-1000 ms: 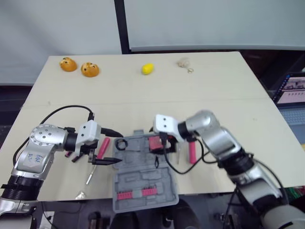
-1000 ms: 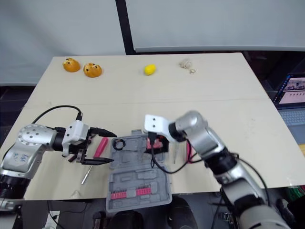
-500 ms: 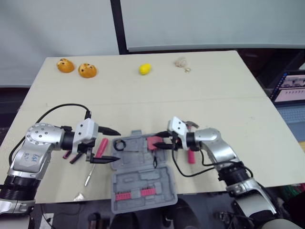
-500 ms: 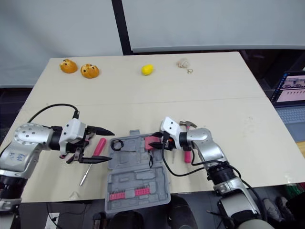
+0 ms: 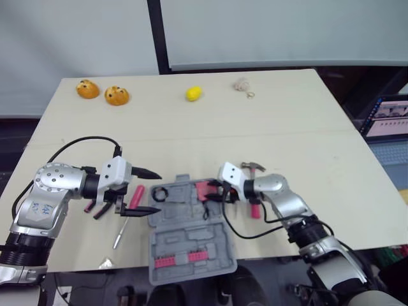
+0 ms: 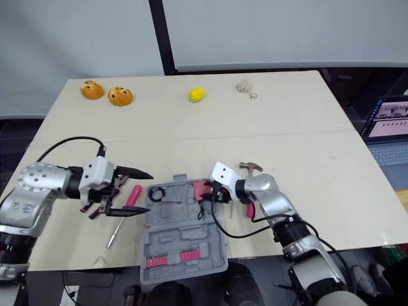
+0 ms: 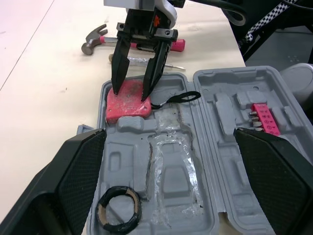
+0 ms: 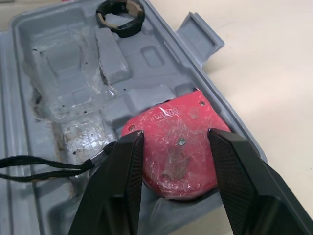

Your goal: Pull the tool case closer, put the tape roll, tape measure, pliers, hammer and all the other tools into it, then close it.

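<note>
Left eye view: the left tool [image 5: 156, 192] is hanging wide and empty, centre left; the right tool [image 5: 213, 193] is gripping the tape measure [image 5: 204, 189] inside the tool case [image 5: 191, 242], lower centre.

Right wrist view: the tape measure is crowding the tool case rim; releasing it unseated is probably risking a blocked closure.

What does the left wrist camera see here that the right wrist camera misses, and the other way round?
Left wrist view alone has the hammer, the screwdriver beside it, and the case lid with its pink bit holder. Right wrist view alone has the stamped lettering on the tape measure. Both share the right gripper straddling the tape measure, plus the tape roll and black strap in the tool case.
</note>
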Controlling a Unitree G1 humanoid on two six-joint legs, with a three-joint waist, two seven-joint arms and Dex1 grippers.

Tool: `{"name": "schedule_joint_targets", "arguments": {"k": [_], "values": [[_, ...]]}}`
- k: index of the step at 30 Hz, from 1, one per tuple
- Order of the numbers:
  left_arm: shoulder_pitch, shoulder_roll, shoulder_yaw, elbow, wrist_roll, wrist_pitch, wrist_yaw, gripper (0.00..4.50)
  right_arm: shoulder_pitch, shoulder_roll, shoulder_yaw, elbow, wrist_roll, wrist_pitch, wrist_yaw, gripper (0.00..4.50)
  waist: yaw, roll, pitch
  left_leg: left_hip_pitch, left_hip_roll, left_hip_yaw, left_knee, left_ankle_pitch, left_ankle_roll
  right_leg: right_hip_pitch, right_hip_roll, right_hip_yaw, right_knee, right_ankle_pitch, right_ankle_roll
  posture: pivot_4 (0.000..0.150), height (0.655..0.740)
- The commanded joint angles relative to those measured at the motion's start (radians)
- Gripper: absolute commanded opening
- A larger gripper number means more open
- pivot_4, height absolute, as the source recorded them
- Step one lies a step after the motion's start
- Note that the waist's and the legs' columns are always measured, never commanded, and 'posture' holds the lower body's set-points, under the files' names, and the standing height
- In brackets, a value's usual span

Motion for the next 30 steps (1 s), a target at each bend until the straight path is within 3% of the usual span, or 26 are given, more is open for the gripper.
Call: {"name": "schedule_joint_targets", "arguments": {"k": [1,7,12,16,20,23,26,30], "values": [[-0.018,0.003,0.014,-0.007,-0.009,-0.007,0.003,4.5,0.062,-0.006,0.027,0.067,-0.045,0.092,-0.046,2.21,0.0,-0.002,-0.003,0.0,0.0,0.0,0.0,0.0,0.0,0.0,0.0,0.0,0.0,0.0,0.0,0.15,0.7292],[-0.033,-0.005,0.015,0.011,-0.01,-0.008,0.005,4.5,0.098,0.002,0.014,0.03,-0.014,0.151,-0.061,2.21,0.005,-0.002,-0.012,0.001,0.0,0.0,0.0,0.0,0.0,0.001,0.0,0.0,0.0,0.0,0.0,0.15,0.7292],[-0.027,-0.018,0.033,0.007,-0.039,0.05,0.031,4.5,0.105,0.001,-0.077,-0.074,0.034,0.039,-0.111,2.21,0.008,-0.001,-0.012,0.0,0.0,-0.001,-0.001,0.0,0.0,0.001,-0.001,0.0,-0.001,0.0,0.0,0.15,0.7292],[0.051,-0.033,0.118,-0.046,-0.112,0.164,0.122,4.5,0.126,-0.086,-0.208,-0.422,0.221,0.221,-0.037,2.21,0.013,0.004,-0.008,-0.003,-0.001,-0.001,-0.001,0.0,0.0,-0.002,-0.001,0.0,-0.002,0.0,0.0,0.15,0.7292],[0.195,-0.035,0.254,-0.113,-0.186,0.273,0.212,4.5,0.209,-0.265,-0.377,-0.686,0.384,0.406,0.008,2.21,0.014,0.005,-0.006,-0.004,0.0,-0.002,-0.003,0.0,0.0,-0.003,-0.001,0.0,-0.003,0.0,0.0,0.15,0.7292],[0.327,-0.03,0.394,-0.135,-0.222,0.331,0.261,4.5,0.337,-0.435,-0.538,-0.756,0.461,0.466,0.079,2.98,0.021,0.003,-0.006,-0.002,0.0,-0.003,-0.007,0.0,0.0,-0.002,-0.001,-0.001,-0.005,0.0,0.0,0.15,0.7292],[0.455,-0.028,0.528,-0.119,-0.225,0.35,0.288,4.5,0.496,-0.575,-0.703,-0.724,0.477,0.442,0.158,4.44,0.028,0.002,-0.005,-0.001,-0.001,-0.003,-0.007,-0.001,0.001,-0.001,-0.001,-0.001,-0.008,0.0,0.0,0.15,0.7292],[0.602,-0.028,0.706,-0.024,-0.202,0.325,0.304,4.5,0.718,-0.693,-0.921,-0.558,0.415,0.309,0.265,4.44,0.029,-0.001,-0.003,0.001,-0.001,-0.002,-0.008,-0.002,0.003,0.001,-0.001,-0.001,-0.01,0.001,0.001,0.15,0.7292]]}}
